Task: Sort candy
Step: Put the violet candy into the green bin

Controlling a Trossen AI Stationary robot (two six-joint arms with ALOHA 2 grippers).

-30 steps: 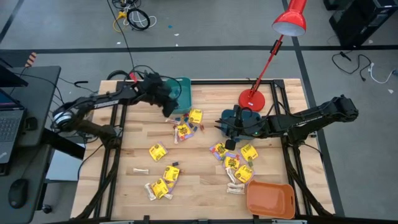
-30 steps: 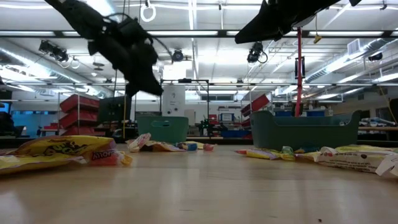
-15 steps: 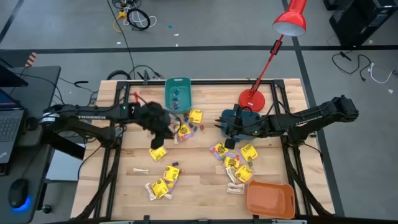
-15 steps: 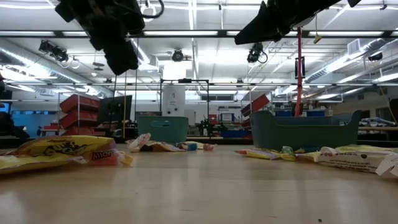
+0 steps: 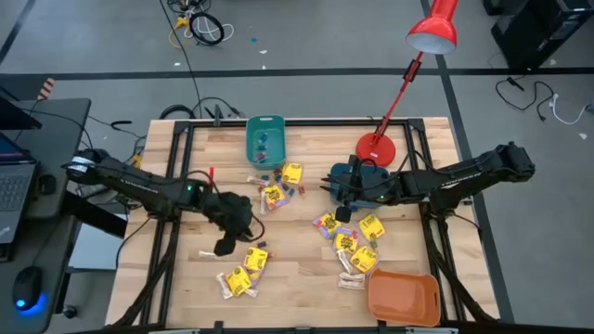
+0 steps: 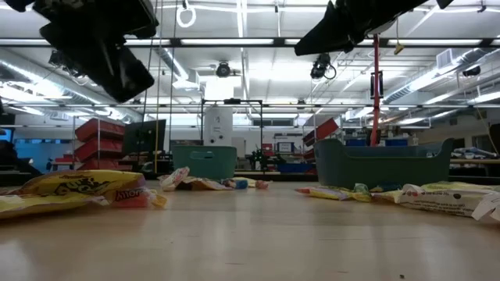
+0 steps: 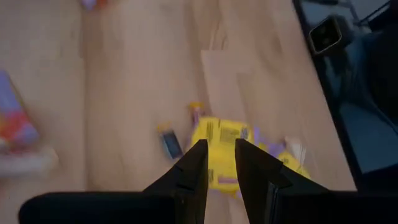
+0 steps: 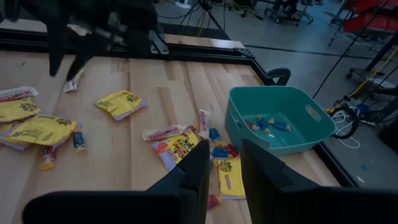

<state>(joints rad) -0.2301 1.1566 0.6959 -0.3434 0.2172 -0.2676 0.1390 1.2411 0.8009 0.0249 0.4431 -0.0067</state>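
The candy (image 5: 345,243) lies scattered over the wooden table (image 5: 306,278), thickest from the centre toward five o'clock, with a smaller cluster at seven o'clock. The left gripper (image 5: 225,245) hangs over that cluster, its fingers a narrow gap apart and empty, aimed at a yellow packet (image 7: 219,144). The right gripper (image 5: 340,213) waits near the centre, its fingers likewise slightly apart and empty. The packets look light, soft and crinkly, probably slick; pinching one across its flat middle seems safest. The right wrist and high views show blue pieces already inside the teal bin (image 8: 278,109); the high view alone shows the orange bin (image 5: 403,297) at five o'clock, seemingly empty, though that is hard to confirm.
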